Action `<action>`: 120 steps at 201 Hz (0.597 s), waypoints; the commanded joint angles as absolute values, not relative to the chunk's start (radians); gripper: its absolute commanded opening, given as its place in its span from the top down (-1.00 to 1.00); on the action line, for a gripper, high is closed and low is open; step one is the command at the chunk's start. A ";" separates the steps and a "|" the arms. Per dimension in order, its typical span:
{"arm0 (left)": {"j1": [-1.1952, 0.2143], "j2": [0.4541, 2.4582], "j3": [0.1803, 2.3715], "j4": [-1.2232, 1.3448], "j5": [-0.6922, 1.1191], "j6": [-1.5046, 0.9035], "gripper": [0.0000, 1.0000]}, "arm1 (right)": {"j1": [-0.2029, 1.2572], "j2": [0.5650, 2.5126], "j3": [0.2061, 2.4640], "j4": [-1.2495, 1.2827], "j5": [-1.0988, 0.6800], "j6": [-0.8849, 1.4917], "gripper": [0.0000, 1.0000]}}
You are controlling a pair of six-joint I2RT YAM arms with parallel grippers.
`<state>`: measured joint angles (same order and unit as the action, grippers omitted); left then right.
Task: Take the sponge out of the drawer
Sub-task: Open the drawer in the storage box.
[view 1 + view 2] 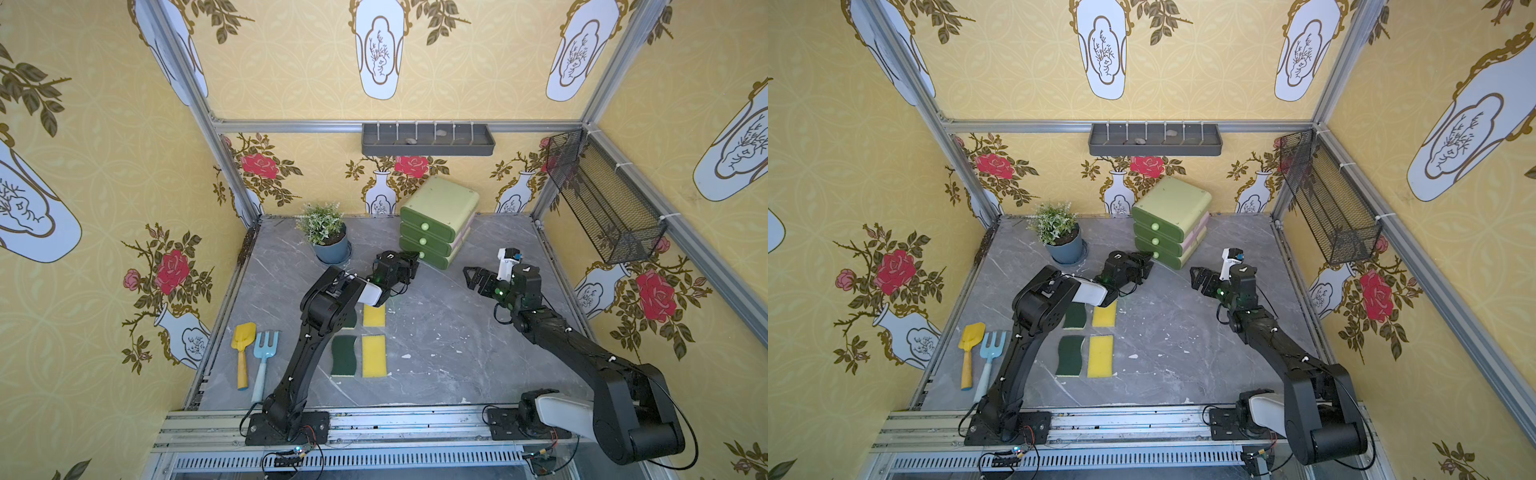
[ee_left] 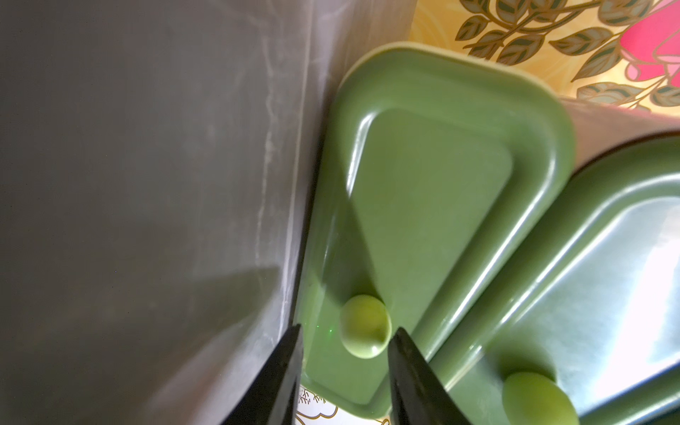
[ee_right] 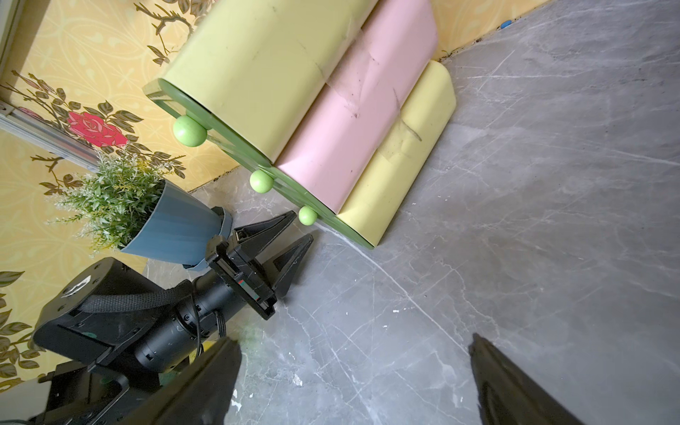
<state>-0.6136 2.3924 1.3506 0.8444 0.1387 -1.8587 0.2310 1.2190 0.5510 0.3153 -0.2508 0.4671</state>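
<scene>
The green drawer unit stands at the back of the table, and all three of its drawers are pushed in. The sponge in the drawer is hidden. My left gripper is low at the bottom drawer. Its jaws stand apart on either side of that drawer's round knob, with a gap on each side. My right gripper hovers wide open over bare table to the right of the unit, holding nothing.
Several green and yellow sponges lie on the table by the left arm. A potted plant stands left of the unit. A yellow shovel and a blue fork lie at the left edge. A wire basket hangs on the right wall.
</scene>
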 commanded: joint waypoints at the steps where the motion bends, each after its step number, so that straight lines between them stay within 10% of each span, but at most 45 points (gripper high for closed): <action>1: -0.614 2.412 1.360 0.857 0.139 -1.859 0.15 | 0.231 1.224 0.559 0.329 -0.253 0.466 -0.99; 120: -0.615 2.456 1.419 0.865 0.170 -1.885 0.18 | 0.230 1.237 0.565 0.328 -0.263 0.464 -0.99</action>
